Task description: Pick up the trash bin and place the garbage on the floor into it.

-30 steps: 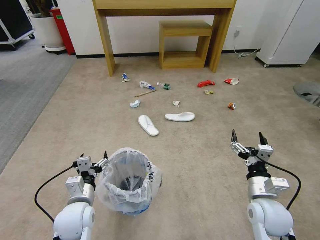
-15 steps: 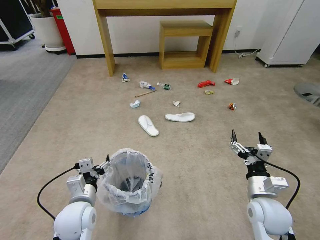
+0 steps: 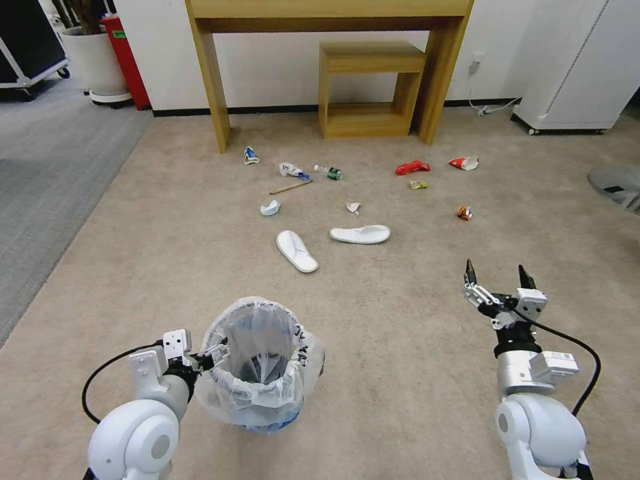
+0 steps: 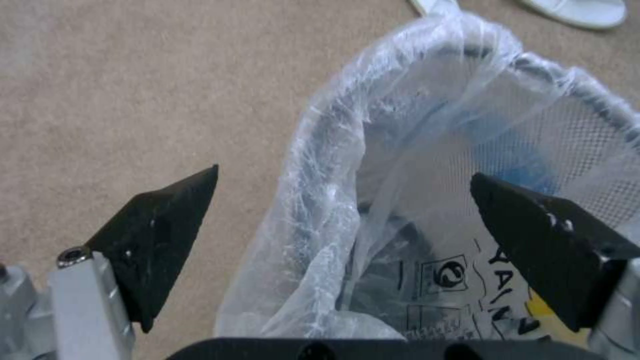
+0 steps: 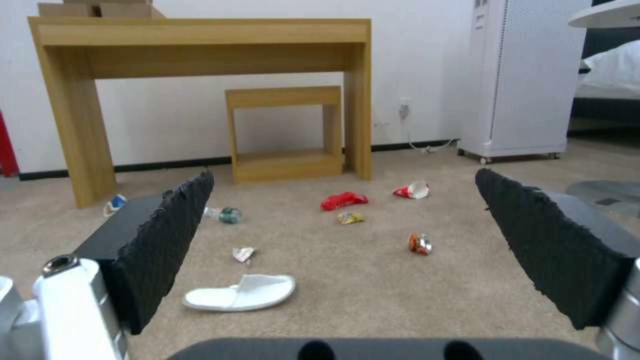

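Two hands are in view. The left hand (image 3: pixel 215 348) is spread wide at the near left rim of the trash bin (image 3: pixel 259 363), one finger (image 4: pixel 160 240) outside the plastic liner, the other inside, gripping nothing. The bin stands on the beige carpet (image 3: pixel 400 347). The right hand (image 3: pixel 497 280) hovers wide open and empty, well to the bin's right. Garbage (image 3: pixel 413 167) lies scattered beyond two white slippers (image 3: pixel 297 250), before the wooden desk (image 3: pixel 213 87).

2 white slippers (image 3: pixel 333 241) mid-carpet; wooden desk (image 3: pixel 330 13) w/ small wooden stool (image 3: pixel 369 87) under it by wall; white cabinet (image 3: pixel 579 63) far right.
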